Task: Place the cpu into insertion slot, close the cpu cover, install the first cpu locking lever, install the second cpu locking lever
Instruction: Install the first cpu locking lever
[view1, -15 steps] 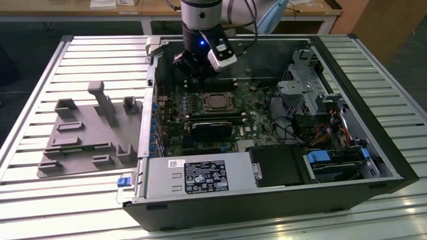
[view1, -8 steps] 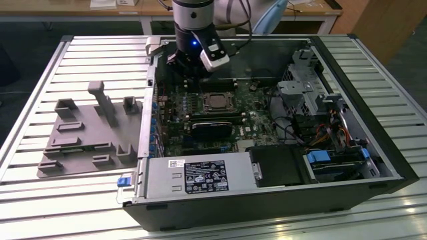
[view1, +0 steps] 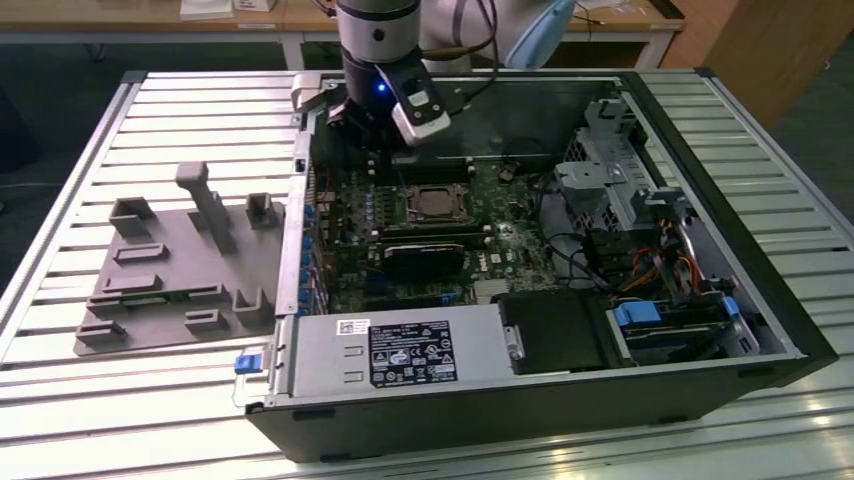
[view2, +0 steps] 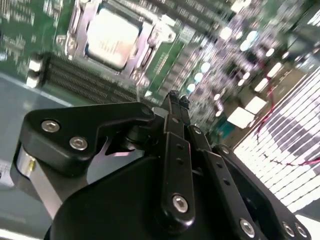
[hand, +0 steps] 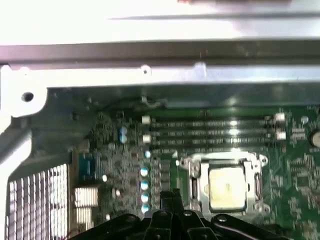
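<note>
Grey metal of the power supply box (view1: 400, 350) lies nearest in the exterior view, at the front edge of the open computer case (view1: 747, 215), which rests on a slatted table (view1: 80, 410). On the exterior view's left, just beside the case, sits a grey moulded fixture (view1: 174, 270). Past the power supply comes the black graphics card (view1: 427, 258), and just beyond it the cpu (view1: 431, 203), seated in its socket on the green motherboard (view1: 354, 250). The cpu cover (hand: 220, 161) lies flat around the chip, whose silvery-tan top shows through the square window in both wrist views. How the locking levers stand I cannot tell. Farther back, over the far part of the board, hangs the claw (view2: 176, 97), its two black fingertips (view2: 172, 102) pressed together with nothing between them. It is near the socket but apart from it.
</note>
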